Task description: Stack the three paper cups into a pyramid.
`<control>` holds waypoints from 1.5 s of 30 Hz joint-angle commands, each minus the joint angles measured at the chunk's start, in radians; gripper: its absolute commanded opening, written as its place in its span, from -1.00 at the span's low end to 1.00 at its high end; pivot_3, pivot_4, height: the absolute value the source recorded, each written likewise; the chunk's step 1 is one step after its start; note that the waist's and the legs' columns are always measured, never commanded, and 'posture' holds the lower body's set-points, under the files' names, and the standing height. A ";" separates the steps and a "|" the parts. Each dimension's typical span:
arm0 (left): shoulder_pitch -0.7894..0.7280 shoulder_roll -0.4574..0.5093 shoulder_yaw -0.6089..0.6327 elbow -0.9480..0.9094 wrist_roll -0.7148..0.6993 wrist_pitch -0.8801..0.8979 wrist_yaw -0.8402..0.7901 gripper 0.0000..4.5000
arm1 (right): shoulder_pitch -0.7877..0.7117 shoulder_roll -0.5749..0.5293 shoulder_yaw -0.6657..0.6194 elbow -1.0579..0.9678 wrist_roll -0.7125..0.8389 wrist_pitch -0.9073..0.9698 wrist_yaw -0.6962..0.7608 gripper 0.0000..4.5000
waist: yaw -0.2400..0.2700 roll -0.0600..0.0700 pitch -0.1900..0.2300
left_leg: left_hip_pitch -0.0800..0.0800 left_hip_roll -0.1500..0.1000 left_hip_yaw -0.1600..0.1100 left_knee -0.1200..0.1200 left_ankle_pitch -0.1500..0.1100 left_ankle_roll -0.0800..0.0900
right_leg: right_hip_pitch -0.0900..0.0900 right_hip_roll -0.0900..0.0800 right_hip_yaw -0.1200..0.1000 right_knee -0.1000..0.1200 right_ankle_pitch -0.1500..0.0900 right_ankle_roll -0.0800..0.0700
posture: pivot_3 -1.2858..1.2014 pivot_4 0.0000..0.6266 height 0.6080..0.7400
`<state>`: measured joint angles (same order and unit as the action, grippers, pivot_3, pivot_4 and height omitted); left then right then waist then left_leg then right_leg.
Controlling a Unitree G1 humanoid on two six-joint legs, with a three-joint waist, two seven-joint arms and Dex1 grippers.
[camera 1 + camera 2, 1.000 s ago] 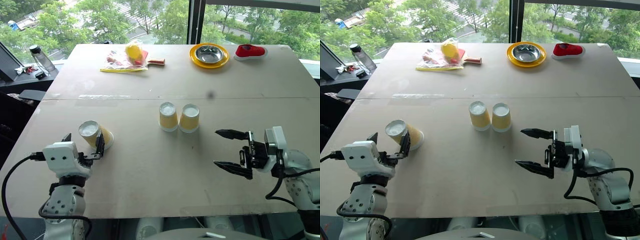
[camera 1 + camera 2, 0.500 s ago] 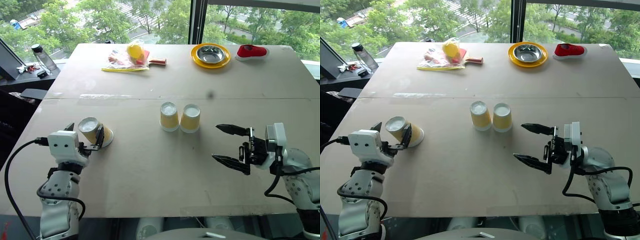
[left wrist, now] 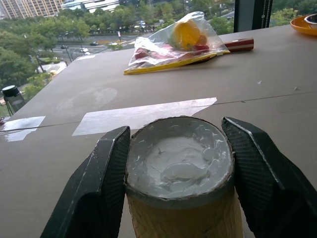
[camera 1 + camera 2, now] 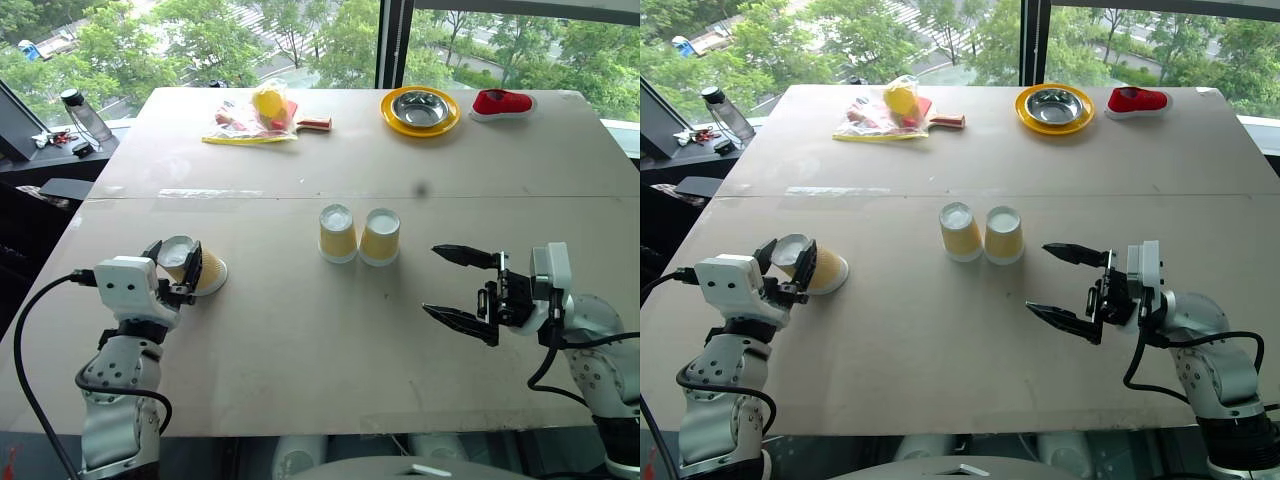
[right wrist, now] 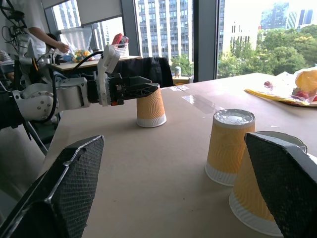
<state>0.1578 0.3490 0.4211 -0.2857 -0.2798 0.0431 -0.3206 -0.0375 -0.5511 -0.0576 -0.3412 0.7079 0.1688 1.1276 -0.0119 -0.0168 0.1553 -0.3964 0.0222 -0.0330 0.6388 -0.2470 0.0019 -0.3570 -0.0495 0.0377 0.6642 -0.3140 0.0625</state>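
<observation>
Near the tabletop's point(image 4: 300, 330) left edge, the left pincer point(image 4: 178, 270) pinches one paper cup point(image 4: 195, 268) just below its white base, a black finger point(image 3: 106, 183) pressed against each side. That cup stands upside down on its rim, which looks to rest on the tabletop. At the middle of the tabletop the other two paper cups stand upside down side by side, touching or nearly so: the left middle cup point(image 4: 337, 233) and the right middle cup point(image 4: 380, 236). Toward the right edge, the right pincer point(image 4: 455, 285) hovers with its fingers spread wide, pointing toward the middle pair and holding nothing. Along the far edge lie a clear bag with yellow fruit point(image 4: 255, 115), a yellow plate with a steel bowl point(image 4: 420, 110) and a red object point(image 4: 502, 102).
</observation>
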 commanded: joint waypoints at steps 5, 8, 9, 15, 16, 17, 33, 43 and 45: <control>-0.071 0.045 -0.004 -0.043 -0.044 0.043 -0.028 0.05 | -0.025 -0.002 -0.023 -0.052 0.021 0.005 -0.017 1.00 | 0.001 0.000 0.000 | 0.000 0.000 0.000 0.000 0.000 0.000 | 0.000 0.000 0.000 0.000 0.000 0.000 | 0.03 -0.52 1.00; -0.133 0.110 -0.027 -0.061 -0.078 0.084 -0.094 0.05 | -0.036 -0.001 -0.029 -0.050 0.031 0.013 -0.025 1.00 | 0.002 0.000 0.000 | 0.000 0.000 -0.001 0.000 0.000 0.000 | 0.000 0.000 -0.002 0.001 0.000 0.000 | 0.03 -0.52 1.00; -0.154 0.134 -0.037 -0.065 -0.093 0.095 -0.123 0.05 | -0.038 -0.002 -0.031 -0.049 0.034 0.013 -0.027 1.00 | 0.002 0.000 0.000 | -0.001 0.000 -0.001 0.000 0.000 0.000 | 0.000 0.000 -0.002 0.001 0.000 0.000 | 0.03 -0.52 1.00; -0.394 0.270 -0.136 -0.033 -0.219 0.221 -0.319 0.05 | -0.044 0.005 -0.061 -0.045 0.058 0.019 -0.053 1.00 | 0.001 0.000 0.000 | -0.001 -0.001 -0.001 0.000 0.000 0.000 | 0.000 0.000 -0.002 0.001 0.000 0.000 | 0.03 -0.52 1.00; -0.453 0.287 -0.164 -0.013 -0.232 0.243 -0.354 0.05 | -0.042 0.006 -0.070 -0.044 0.060 0.018 -0.061 1.00 | 0.002 0.000 0.000 | -0.001 -0.001 -0.001 0.000 0.000 0.000 | 0.000 0.000 -0.002 0.001 0.000 0.000 | 0.03 -0.52 1.00; -0.514 0.298 -0.194 0.013 -0.248 0.269 -0.395 0.05 | -0.042 0.008 -0.080 -0.040 0.062 0.017 -0.071 1.00 | 0.002 0.000 0.000 | -0.001 -0.001 -0.002 0.001 0.000 0.000 | 0.000 0.000 -0.003 0.001 0.000 0.000 | 0.03 -0.52 1.00; -1.091 0.153 -0.527 0.624 -0.126 0.131 -0.912 0.05 | 0.087 0.031 -0.219 -0.070 0.074 -0.009 -0.151 1.00 | -0.002 0.000 0.001 | -0.003 -0.004 -0.001 0.003 0.001 -0.002 | 0.000 0.002 -0.003 0.001 0.000 0.000 | 0.03 -0.52 1.00; -1.170 0.096 -0.499 0.798 -0.096 0.031 -0.981 0.05 | 0.144 0.030 -0.247 -0.141 0.080 -0.006 -0.206 1.00 | -0.002 0.000 0.001 | -0.004 -0.004 -0.002 0.004 0.001 -0.001 | -0.001 0.002 -0.004 0.001 0.000 0.000 | 0.03 -0.52 1.00; -1.175 0.094 -0.503 0.809 -0.090 0.029 -0.994 0.05 | 0.149 0.031 -0.248 -0.141 0.079 -0.010 -0.206 1.00 | -0.002 0.000 0.001 | -0.004 -0.004 -0.002 0.004 0.001 -0.001 | -0.001 0.002 -0.004 0.001 0.000 0.000 | 0.03 -0.52 1.00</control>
<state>-0.9827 0.4422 -0.1081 0.5262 -0.3731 0.0921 -1.3005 0.1077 -0.5232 -0.2764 -0.4388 0.7698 0.1790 0.9265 -0.0141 -0.0167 0.1561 -0.4003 0.0185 -0.0349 0.6429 -0.2464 0.0013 -0.3575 -0.0473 0.0340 0.6652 -0.3142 0.0630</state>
